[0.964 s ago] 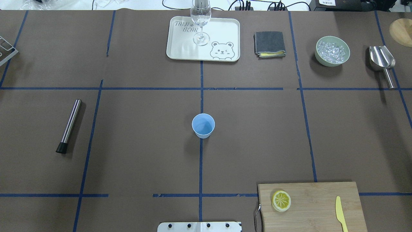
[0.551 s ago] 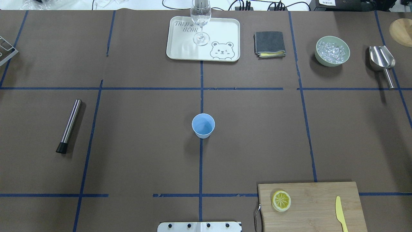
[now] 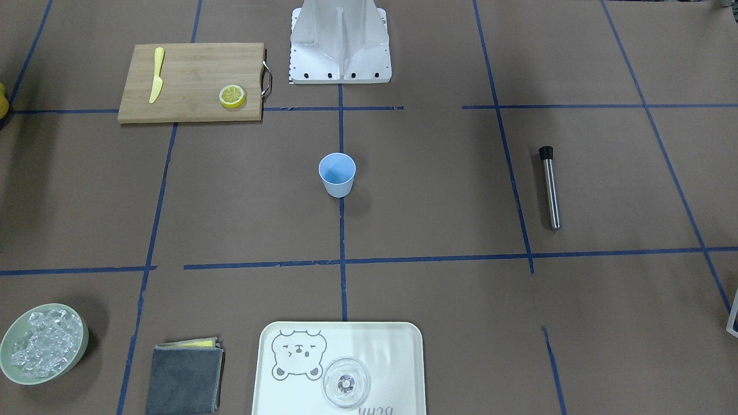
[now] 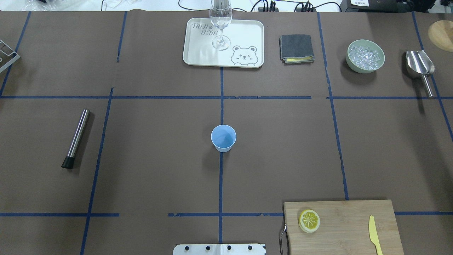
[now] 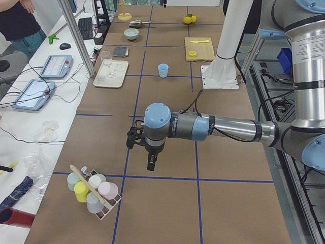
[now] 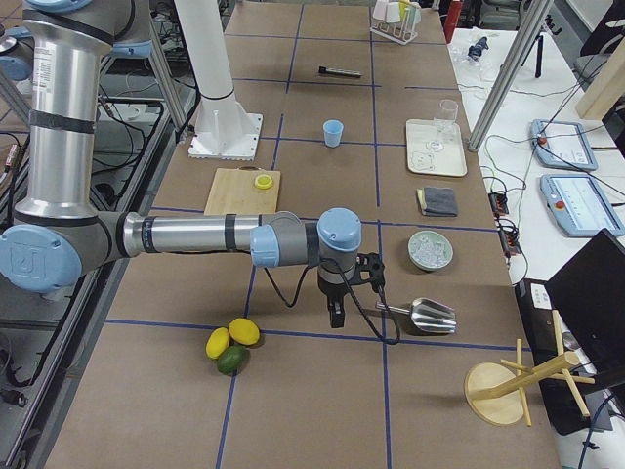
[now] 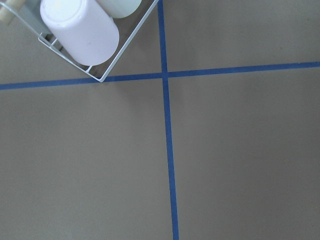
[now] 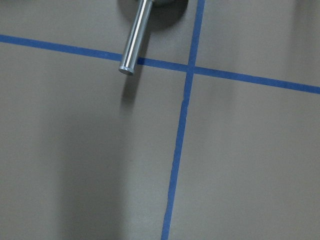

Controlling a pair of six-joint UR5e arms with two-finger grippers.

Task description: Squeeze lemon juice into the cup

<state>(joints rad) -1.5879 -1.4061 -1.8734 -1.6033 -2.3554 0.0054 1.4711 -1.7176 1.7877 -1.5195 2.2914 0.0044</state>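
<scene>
Hanging over the counter at opp. ends, left tool & right tool point down; can't tell if either's open or closed. Wooden board sits robot-side, right. Cup upright mid-counter. Lemon flat on board.

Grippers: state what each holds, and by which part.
Nothing seen held: left gripper and right gripper hang above the table; the lemon lies on the cutting board, the cup stands alone.

place: robotics lab | cues: tape-gridded table, arm pedestal, operator tablets
</scene>
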